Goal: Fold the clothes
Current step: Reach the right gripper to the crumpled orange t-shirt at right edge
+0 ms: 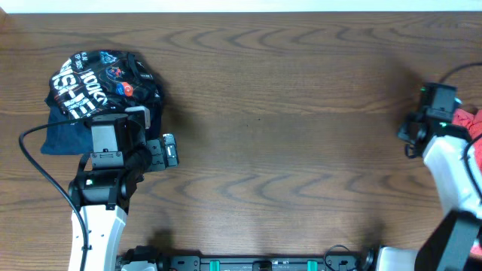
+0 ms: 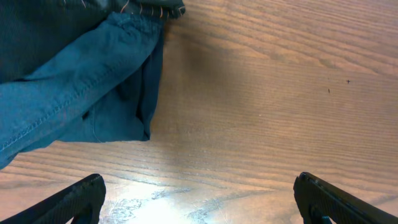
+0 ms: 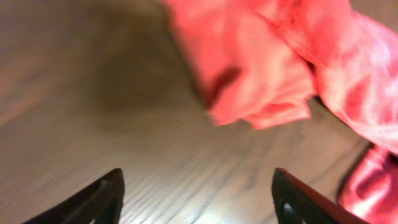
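Wooden tabletop holds the crumpled orange-red T-shirt at its right edge. The right gripper hovers beside it, jaws apart and empty. The left gripper is likewise spread.

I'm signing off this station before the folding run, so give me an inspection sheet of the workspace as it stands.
Surface: brown wood-grain table, no spills seen.
Job's things: orange-red T-shirt, crumpled at the right edge, not yet folded.
Clutter: black garment with white lettering, bundled at far left, partly over a navy blue garment.
Grippers: left hand open and empty, beside the navy blue garment; right hand open and empty, just short of the orange-red T-shirt.
Cables: black cable loops at the left; second cable at the right.
Surroundings: pale strip beyond the far table edge; nothing else seen.
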